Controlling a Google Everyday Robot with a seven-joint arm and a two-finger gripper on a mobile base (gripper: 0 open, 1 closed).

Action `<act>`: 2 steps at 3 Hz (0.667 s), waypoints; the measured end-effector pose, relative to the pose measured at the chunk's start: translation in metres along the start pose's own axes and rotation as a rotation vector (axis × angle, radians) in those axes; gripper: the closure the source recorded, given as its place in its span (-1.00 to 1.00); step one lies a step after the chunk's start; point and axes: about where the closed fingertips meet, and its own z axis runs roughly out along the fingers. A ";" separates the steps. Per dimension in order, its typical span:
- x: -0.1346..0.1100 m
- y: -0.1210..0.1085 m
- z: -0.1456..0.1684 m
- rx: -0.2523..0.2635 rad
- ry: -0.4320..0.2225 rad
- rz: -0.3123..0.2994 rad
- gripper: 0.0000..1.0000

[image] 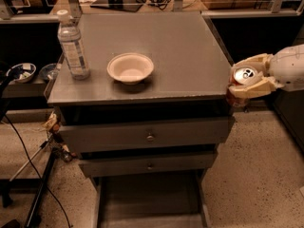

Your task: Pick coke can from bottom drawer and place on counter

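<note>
My gripper (248, 78) is at the right of the cabinet, just off the counter's (166, 42) front right corner, about level with its top. It is shut on the coke can (243, 76), a red can whose silver top with pull tab faces up between the tan fingers (256, 87). The white arm comes in from the right edge. The bottom drawer (149, 198) is pulled open at the bottom of the view, its grey floor showing nothing in it.
A clear water bottle (72, 46) stands at the counter's left front. A white bowl (130, 67) sits near the front middle. Two shut drawer fronts with knobs (150, 137) are below. Small bowls (21, 71) and cables lie at the left.
</note>
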 end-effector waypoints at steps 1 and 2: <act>-0.002 -0.009 -0.001 -0.025 -0.013 0.008 1.00; 0.002 -0.028 0.006 -0.110 -0.042 0.051 1.00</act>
